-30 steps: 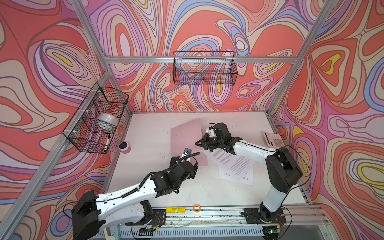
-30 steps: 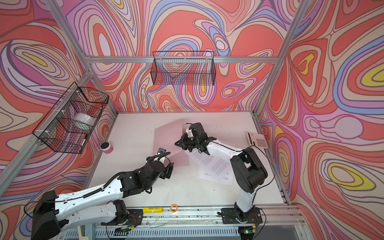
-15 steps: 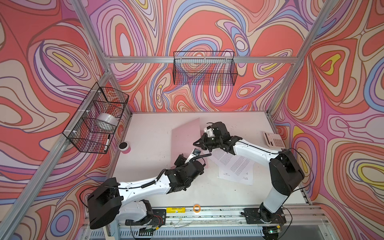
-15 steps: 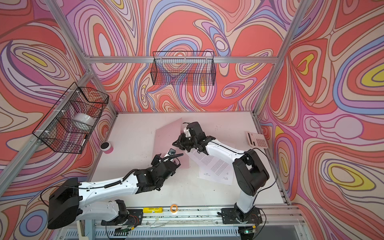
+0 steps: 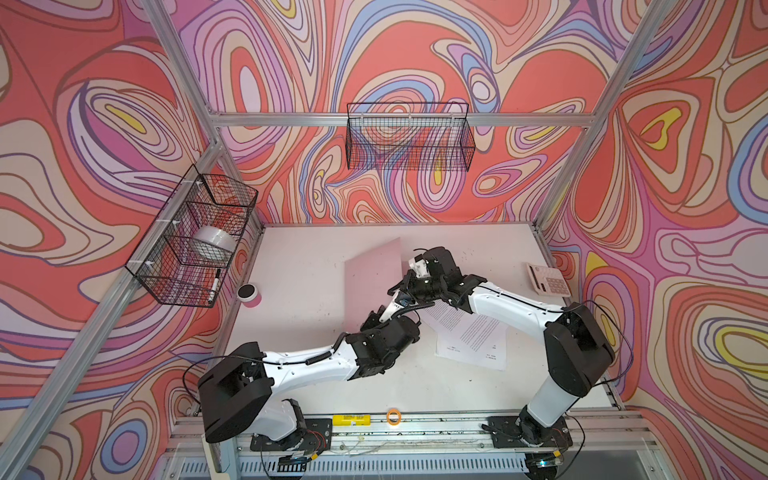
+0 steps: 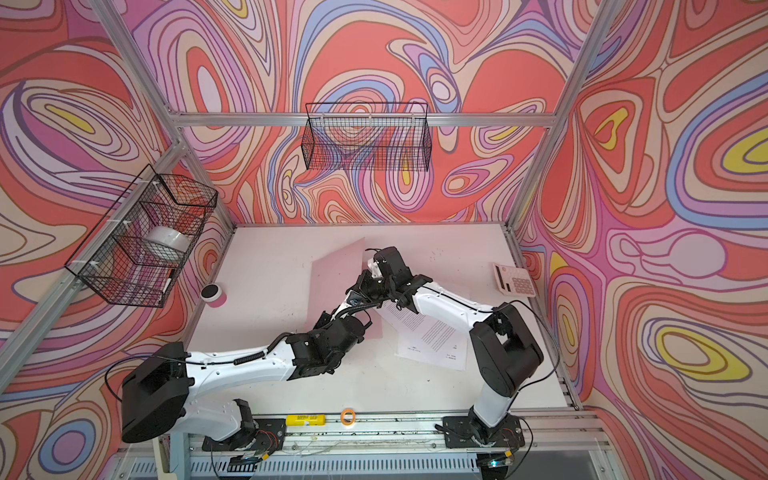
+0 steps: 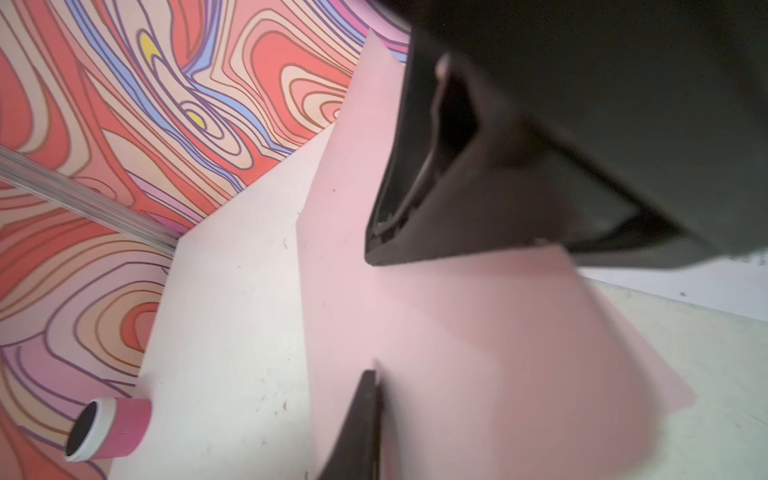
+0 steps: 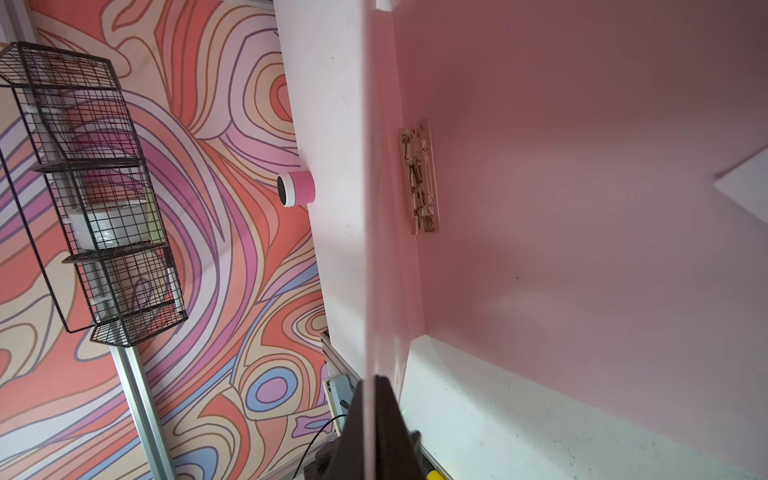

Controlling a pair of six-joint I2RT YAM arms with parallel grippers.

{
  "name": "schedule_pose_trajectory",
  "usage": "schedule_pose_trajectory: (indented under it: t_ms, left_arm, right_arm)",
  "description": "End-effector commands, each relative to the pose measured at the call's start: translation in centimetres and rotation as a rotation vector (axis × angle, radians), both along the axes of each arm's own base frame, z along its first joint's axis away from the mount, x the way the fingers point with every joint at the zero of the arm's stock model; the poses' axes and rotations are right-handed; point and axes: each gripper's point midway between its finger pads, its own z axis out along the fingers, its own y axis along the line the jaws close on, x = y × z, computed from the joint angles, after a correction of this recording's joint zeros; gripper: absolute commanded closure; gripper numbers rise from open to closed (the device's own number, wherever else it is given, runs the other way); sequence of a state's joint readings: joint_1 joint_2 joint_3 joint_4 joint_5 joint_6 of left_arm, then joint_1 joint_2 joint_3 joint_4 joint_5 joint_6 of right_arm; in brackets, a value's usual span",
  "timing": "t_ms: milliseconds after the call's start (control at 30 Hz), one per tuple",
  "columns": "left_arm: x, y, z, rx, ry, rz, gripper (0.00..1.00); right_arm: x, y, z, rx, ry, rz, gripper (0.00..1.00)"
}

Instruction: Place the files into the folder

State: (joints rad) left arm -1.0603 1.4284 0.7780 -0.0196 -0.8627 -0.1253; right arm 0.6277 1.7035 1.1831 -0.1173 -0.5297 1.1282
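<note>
The pale-pink folder lies open mid-table with its cover raised. My right gripper is shut on the cover's free edge, which shows edge-on between its fingers. Inside, the metal clip runs along the spine. My left gripper sits just below the right one. It is shut on the same pink cover. The files, white printed sheets, lie flat to the right of the folder, partly under the right arm. One of their corners shows in the right wrist view.
A pinkish calculator lies at the right table edge. A pink cylinder stands at the left edge. Wire baskets hang on the left wall and on the back wall. An orange ring lies on the front rail.
My left arm has reached forward and right to the folder's raised edge, and its jaws have gone from open to shut on the cover. The right gripper has kept its grip in place.
</note>
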Motion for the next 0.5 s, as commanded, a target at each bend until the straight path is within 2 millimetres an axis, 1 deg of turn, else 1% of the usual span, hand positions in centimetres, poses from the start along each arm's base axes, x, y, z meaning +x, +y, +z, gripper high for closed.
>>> schedule_pose_trajectory:
  t_ms: [0,100,133,233,300,400,467]
  left_arm:
    - [0.3,-0.1,1.0,-0.055,-0.025,0.022,1.0]
    - [0.1,0.0,0.8,-0.066,-0.021,0.018,1.0]
    - [0.1,0.1,0.7,-0.073,-0.02,0.018,1.0]
    - [-0.2,0.2,0.7,-0.103,-0.012,0.009,1.0]
    - [-0.4,0.3,0.9,-0.129,-0.013,0.002,1.0]
    - [-0.6,0.5,1.1,-0.156,-0.015,0.0,1.0]
    - [-0.7,0.8,1.3,-0.168,-0.018,0.006,1.0]
  right_arm:
    - [-0.5,0.2,1.3,0.027,-0.041,0.024,1.0]
    - [-0.4,0.5,1.4,0.042,-0.047,0.032,0.92]
    - [-0.3,0.6,1.5,0.047,-0.054,0.032,0.83]
    - [0.2,0.7,2.8,0.081,-0.086,0.038,0.51]
    - [0.6,0.7,4.1,0.106,-0.12,0.04,0.36]
    - [1.4,0.4,6.4,0.145,-0.172,0.036,0.3]
    - [1.8,0.1,7.2,0.157,-0.186,0.033,0.29]
